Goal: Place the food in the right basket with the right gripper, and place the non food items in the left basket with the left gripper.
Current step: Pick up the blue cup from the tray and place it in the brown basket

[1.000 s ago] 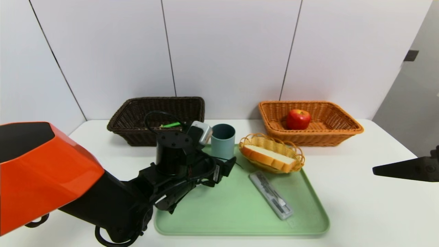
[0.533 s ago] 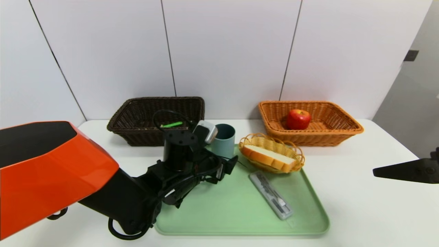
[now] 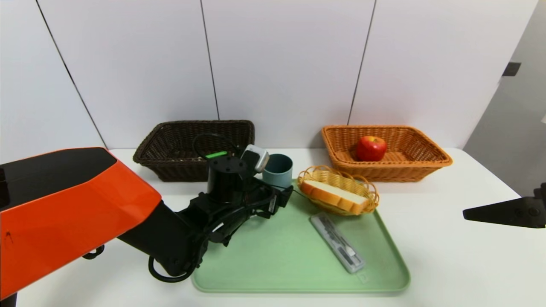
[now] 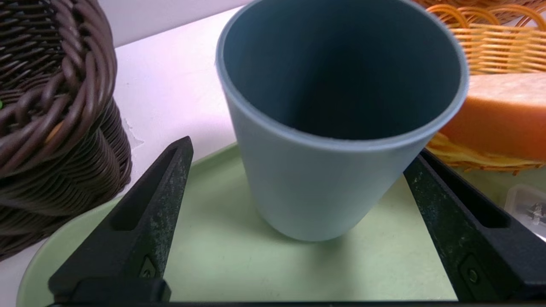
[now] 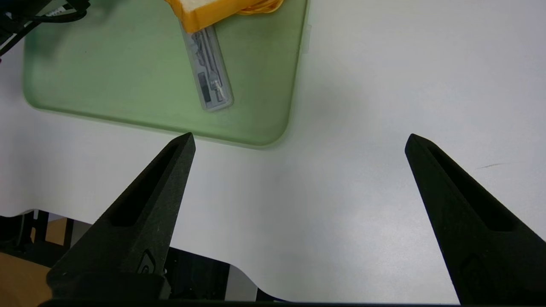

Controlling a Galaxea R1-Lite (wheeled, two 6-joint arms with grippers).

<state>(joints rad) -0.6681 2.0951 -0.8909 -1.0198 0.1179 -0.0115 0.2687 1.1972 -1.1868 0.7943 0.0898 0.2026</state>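
Cup [image 4: 324, 140] — upright between the open left claw [image 4: 298, 157] fingers.

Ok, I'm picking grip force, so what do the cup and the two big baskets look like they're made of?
The cup looks like matte grey-blue plastic: smooth, even wall, no shine. The dark basket and the orange basket show woven strands like wicker; natural or plastic, I can't tell.

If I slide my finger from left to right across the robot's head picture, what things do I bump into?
Dark brown basket → blue cup → small basket with bread → red apple in the orange basket → right gripper.
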